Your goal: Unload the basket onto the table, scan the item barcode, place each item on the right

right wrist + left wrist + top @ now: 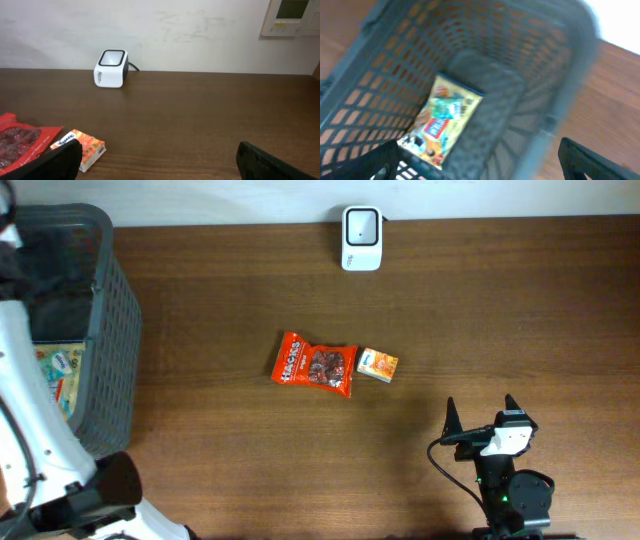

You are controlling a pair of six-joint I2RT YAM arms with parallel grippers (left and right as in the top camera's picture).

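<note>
Grey plastic mesh is filling the left wrist view. The left gripper [475,147] is hanging over the basket [555,75] with its fingers spread wide and nothing between them. 1 yellow packet [442,125] is lying flat on the basket floor just beneath, and I'd judge it is finished with.

2 items are waiting: a red snack bag [315,365] and an orange box [378,364], lying side by side, ahead and left of the right gripper [480,405], which is also standing open and empty. The scanner [361,238] is sitting well beyond them, at the far edge of the table [500,300].

Bare wood is lying between the right gripper and both items, so that reach is looking unobstructed. The basket walls are below the left gripper, leaving its way out clear.
</note>
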